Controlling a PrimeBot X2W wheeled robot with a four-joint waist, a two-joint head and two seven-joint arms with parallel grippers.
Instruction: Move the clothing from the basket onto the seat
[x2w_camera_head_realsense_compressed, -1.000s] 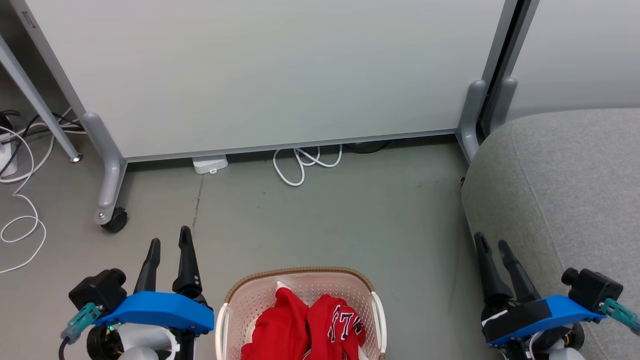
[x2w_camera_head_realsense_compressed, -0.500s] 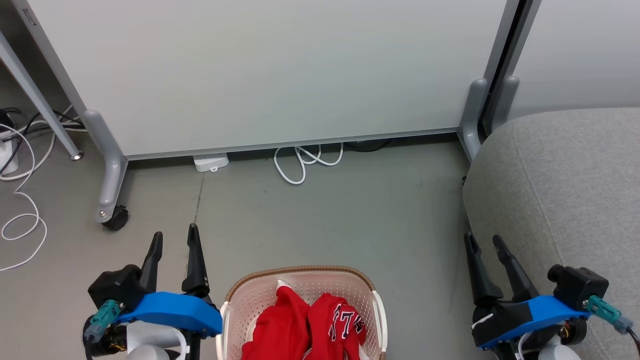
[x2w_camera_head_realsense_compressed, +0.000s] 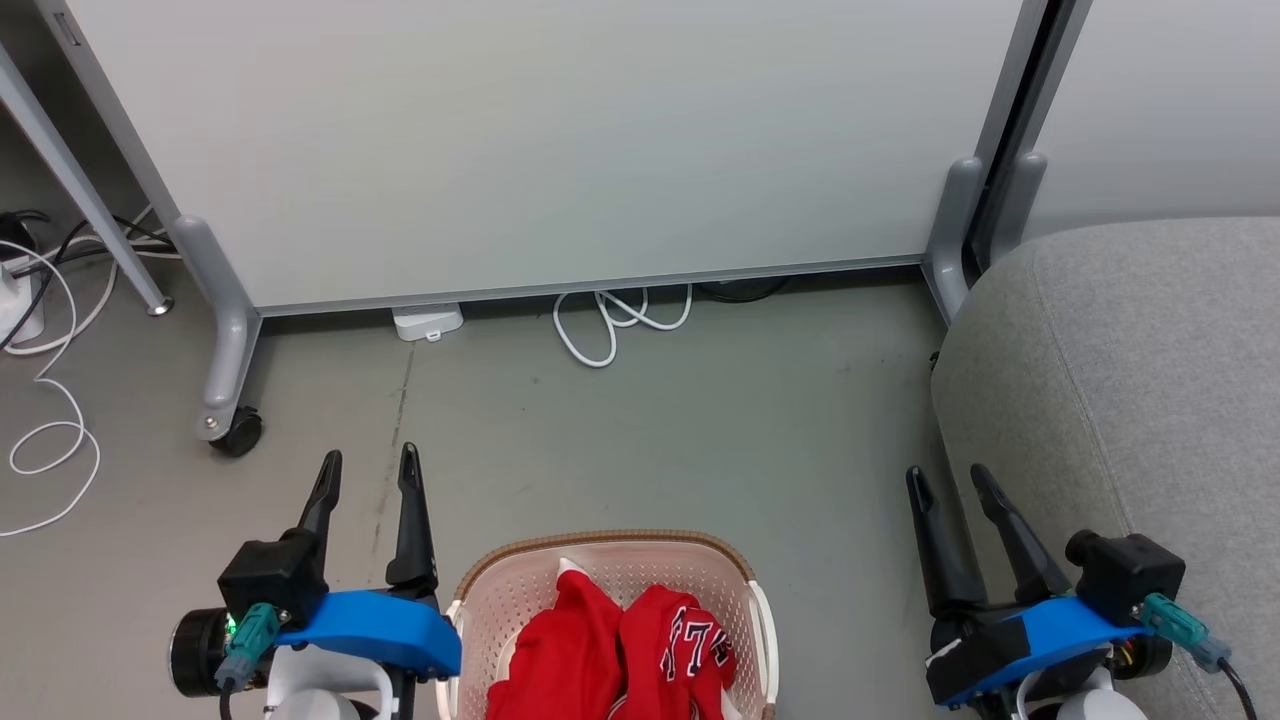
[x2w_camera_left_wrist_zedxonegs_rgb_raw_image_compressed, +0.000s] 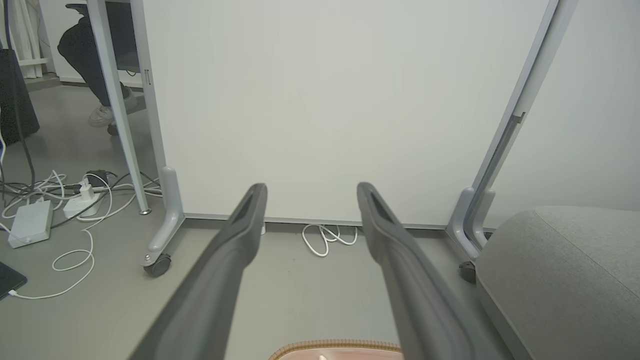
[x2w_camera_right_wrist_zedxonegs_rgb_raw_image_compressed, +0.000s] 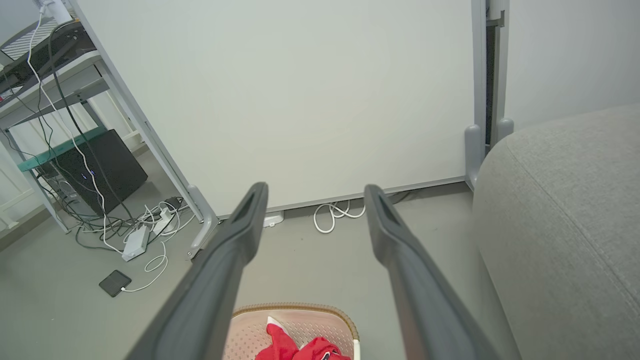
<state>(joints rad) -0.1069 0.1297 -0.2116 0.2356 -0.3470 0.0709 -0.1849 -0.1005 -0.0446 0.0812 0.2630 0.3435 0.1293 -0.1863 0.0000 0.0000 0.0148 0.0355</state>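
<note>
The clothing (x2w_camera_head_realsense_compressed: 610, 660) was bundled in the basket (x2w_camera_head_realsense_compressed: 600, 542), which was set on the near floor between the two arms. The seat (x2w_camera_head_realsense_compressed: 1130, 380) was located to the right, with no garment on it. The left gripper (x2w_camera_head_realsense_compressed: 370, 455) and right gripper (x2w_camera_head_realsense_compressed: 945, 471) were held either side of the basket, fingers spread wide and nothing gripped, presumably so that either could be lowered onto the fabric. The red fabric was shown in the right wrist view, while the braided rim and a person's shoe (x2w_camera_left_wrist_zedxonegs_rgb_raw_image_compressed: 107, 112) at the far left were caught in the left wrist view.
</note>
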